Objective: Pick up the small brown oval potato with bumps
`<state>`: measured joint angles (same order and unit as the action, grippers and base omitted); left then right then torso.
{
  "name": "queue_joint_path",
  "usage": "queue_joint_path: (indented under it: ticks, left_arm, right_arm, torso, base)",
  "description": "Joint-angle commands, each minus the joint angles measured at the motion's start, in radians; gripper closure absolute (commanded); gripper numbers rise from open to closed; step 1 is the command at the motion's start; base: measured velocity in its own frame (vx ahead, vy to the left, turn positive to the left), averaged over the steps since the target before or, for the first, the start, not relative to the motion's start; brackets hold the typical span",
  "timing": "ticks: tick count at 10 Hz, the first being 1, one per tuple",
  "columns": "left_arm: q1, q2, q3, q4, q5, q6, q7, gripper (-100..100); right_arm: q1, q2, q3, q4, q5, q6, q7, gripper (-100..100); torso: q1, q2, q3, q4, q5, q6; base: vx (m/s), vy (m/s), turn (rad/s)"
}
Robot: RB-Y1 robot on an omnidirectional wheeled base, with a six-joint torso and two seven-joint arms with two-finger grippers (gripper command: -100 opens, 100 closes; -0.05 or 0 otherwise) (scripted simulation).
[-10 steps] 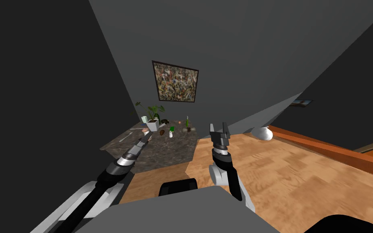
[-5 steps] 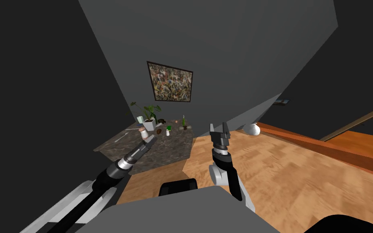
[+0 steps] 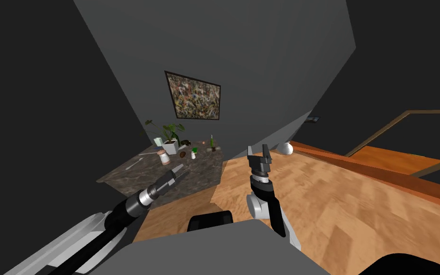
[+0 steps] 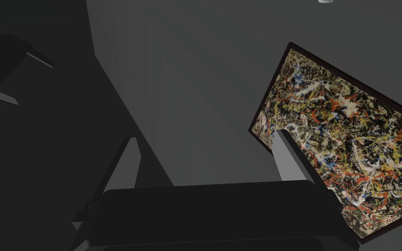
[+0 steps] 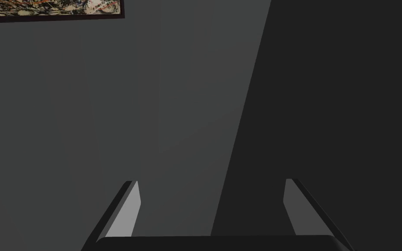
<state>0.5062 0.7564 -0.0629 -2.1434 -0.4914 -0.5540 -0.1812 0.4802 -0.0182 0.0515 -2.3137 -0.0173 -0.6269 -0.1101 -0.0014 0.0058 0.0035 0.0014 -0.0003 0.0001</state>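
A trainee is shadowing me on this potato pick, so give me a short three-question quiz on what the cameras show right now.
1. True or false: the left gripper is shut on the potato.
2. Where does the potato lie? A on a shelf; B on the dark marbled table, near the white plant pot; C in a basket.
3. Fill in: the fingers of the right gripper are ___.
Key: 1 false, the left gripper is open and short of the potato. 2 B. 3 open.
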Motion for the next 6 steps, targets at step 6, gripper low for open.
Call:
queue_joint_path:
  ticks: [6]
  left_arm:
    - [0.013, 0.182, -0.035, 0.021, -0.165, 0.004, -0.068, -100]
  right_arm:
    - [0.0, 0.0, 0.0, 0.0, 0.0, 0.0, 0.0, 0]
  torso:
    - [0.001, -0.002, -0.001, 0.0, 0.0, 0.0]
  base:
    - [-0.063, -0.035, -0.104]
